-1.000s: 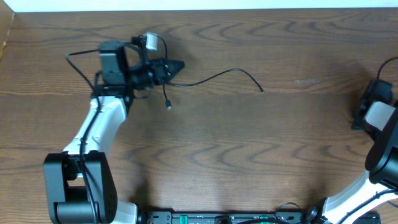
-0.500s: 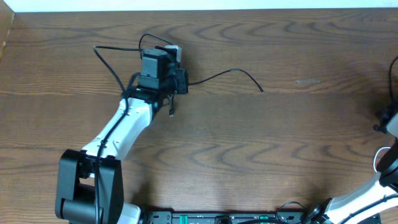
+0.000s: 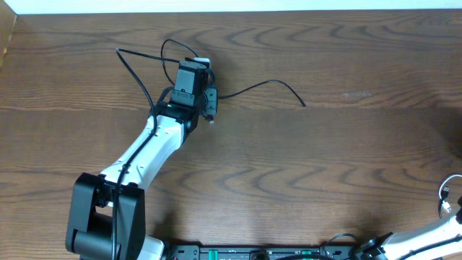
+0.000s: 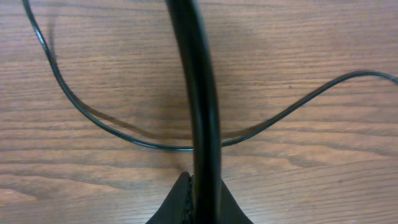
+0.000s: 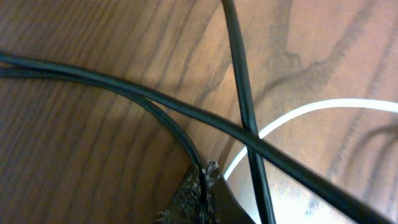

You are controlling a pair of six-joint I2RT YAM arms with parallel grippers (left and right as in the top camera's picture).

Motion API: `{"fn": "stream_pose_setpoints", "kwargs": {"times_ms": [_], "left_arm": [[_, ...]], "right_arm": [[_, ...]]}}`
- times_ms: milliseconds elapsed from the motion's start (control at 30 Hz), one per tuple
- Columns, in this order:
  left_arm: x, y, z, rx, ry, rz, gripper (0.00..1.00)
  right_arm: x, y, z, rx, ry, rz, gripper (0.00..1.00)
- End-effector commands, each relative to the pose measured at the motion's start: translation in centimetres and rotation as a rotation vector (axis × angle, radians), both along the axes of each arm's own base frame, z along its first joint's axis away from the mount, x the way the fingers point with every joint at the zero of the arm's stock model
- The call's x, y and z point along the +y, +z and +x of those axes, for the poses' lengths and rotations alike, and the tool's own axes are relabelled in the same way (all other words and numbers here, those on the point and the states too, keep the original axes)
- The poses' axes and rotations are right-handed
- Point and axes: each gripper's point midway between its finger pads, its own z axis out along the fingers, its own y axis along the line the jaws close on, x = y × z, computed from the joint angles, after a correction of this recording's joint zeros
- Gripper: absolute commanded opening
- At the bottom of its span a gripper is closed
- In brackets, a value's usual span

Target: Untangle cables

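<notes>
In the overhead view my left gripper [image 3: 210, 101] is at the back left of the table. A thin black cable [image 3: 267, 83] runs from it to the right and ends in a small plug. In the left wrist view the left gripper [image 4: 200, 186] is shut on a black cable [image 4: 196, 93] that runs straight up the frame. Another thin black cable [image 4: 149, 144] curves on the wood beneath. In the right wrist view my right gripper [image 5: 204, 169] is shut on a thin black cable [image 5: 174, 129]. Two more black cables cross beside it, over a white cable [image 5: 298, 113].
The wooden table [image 3: 289, 180] fills the overhead view. Thin black loops [image 3: 133, 68] arch from the left arm's wrist toward the back left. Only a bit of the right arm [image 3: 451, 209] shows at the bottom right corner; its gripper is outside that view.
The left arm has swung to the right and turned, taking the cable's short plug end with it. The right gripper has left the overhead view at the right edge.
</notes>
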Motion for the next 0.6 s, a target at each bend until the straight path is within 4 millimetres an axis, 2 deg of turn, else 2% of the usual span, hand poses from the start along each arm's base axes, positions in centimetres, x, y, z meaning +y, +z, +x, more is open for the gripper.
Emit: {"fn": "stream_pose_setpoints", "kwargs": {"times_ms": [0,67,167,200,233,267,300,333,400,467,567], "left_arm": [[0.7,0.0,0.1,-0.008,-0.017,0.071,0.07],[0.7,0.0,0.0,-0.007,-0.017,0.071,0.07],[0.6,0.0,0.0,-0.007,-0.018,0.071,0.07],[0.6,0.0,0.0,-0.006,-0.018,0.071,0.07],[0.6,0.0,0.0,-0.005,-0.018,0.072,0.07],[0.6,0.0,0.0,-0.004,-0.019,0.072,0.07],[0.6,0.0,0.0,-0.004,-0.019,0.072,0.07],[0.6,-0.1,0.0,-0.003,-0.019,0.072,0.07],[0.6,-0.1,-0.1,-0.002,-0.019,0.072,0.07],[0.7,-0.1,-0.1,0.0,-0.019,0.073,0.07],[0.7,-0.3,-0.4,0.016,-0.019,0.077,0.07]], "right_arm": [[4.5,-3.5,4.0,-0.167,0.199,0.289,0.01],[4.7,-1.1,6.8,-0.254,0.261,0.335,0.03],[4.8,2.6,9.7,-0.306,0.328,0.352,0.24],[4.7,4.6,10.9,-0.316,0.354,0.339,0.29],[4.7,8.0,12.6,-0.329,0.394,0.304,0.44],[4.8,9.8,13.5,-0.337,0.418,0.282,0.53],[5.4,13.1,14.9,-0.349,0.468,0.242,0.63],[6.0,14.8,15.5,-0.354,0.486,0.231,0.65],[7.4,16.6,15.8,-0.351,0.492,0.239,0.65],[9.1,16.8,15.0,-0.332,0.411,0.305,0.58],[11.8,15.3,11.4,-0.22,0.195,0.439,0.43]]}}
